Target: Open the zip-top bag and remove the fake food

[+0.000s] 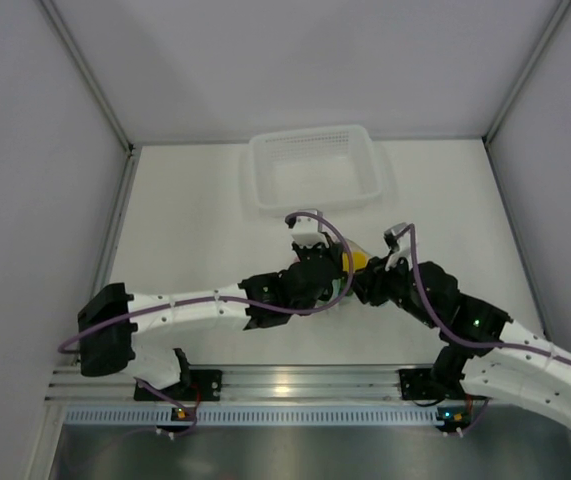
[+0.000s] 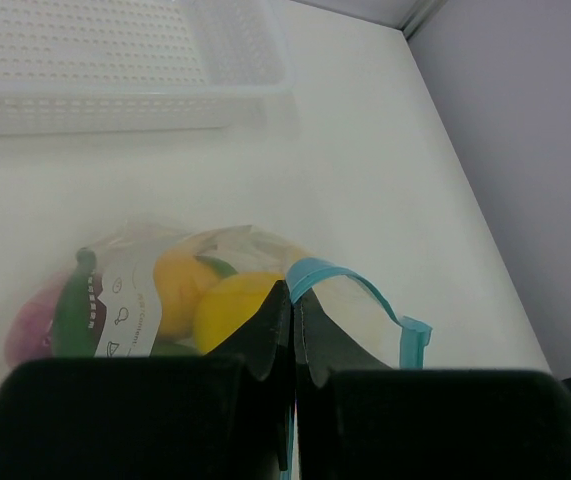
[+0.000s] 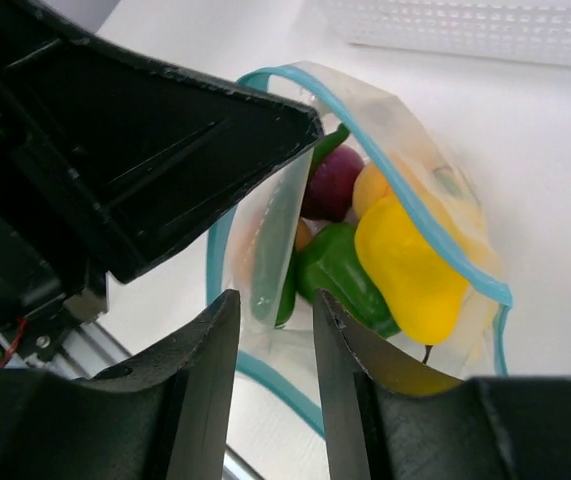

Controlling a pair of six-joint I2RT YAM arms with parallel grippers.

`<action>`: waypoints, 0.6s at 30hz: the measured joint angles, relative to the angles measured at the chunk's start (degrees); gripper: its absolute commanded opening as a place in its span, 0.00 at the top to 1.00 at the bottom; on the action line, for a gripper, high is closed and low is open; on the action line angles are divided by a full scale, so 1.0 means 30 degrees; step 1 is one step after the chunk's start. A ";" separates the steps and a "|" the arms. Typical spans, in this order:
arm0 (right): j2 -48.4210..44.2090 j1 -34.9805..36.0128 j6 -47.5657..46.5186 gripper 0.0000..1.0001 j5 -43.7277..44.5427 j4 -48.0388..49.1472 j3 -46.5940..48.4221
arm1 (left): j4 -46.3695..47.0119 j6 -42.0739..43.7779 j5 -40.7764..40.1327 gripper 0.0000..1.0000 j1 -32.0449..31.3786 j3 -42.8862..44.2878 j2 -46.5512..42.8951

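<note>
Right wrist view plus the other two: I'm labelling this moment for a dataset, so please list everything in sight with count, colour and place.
zip-top bag: one, clear with light blue zip strip, between the grippers, mouth open
yellow pepper: one, yellow, in the bag near its mouth
green pepper: one, green, beside the yellow pepper
purple piece: one, purple, deeper in the bag
orange fruit: one visible, orange, by the purple piece
green chili: one, green, against the bag's near wall
basket: one, white mesh, beyond the bag
table: one, white
left gripper: one, black, shut on the bag's rim
right gripper: one, black, jaws apart at the bag's mouth
</note>
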 measured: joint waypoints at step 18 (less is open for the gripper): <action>0.6098 -0.0772 -0.0823 0.31 0.5967 0.1858 -0.0211 | -0.0750 -0.1290 0.1515 1.00 0.0248 0.0291 0.0474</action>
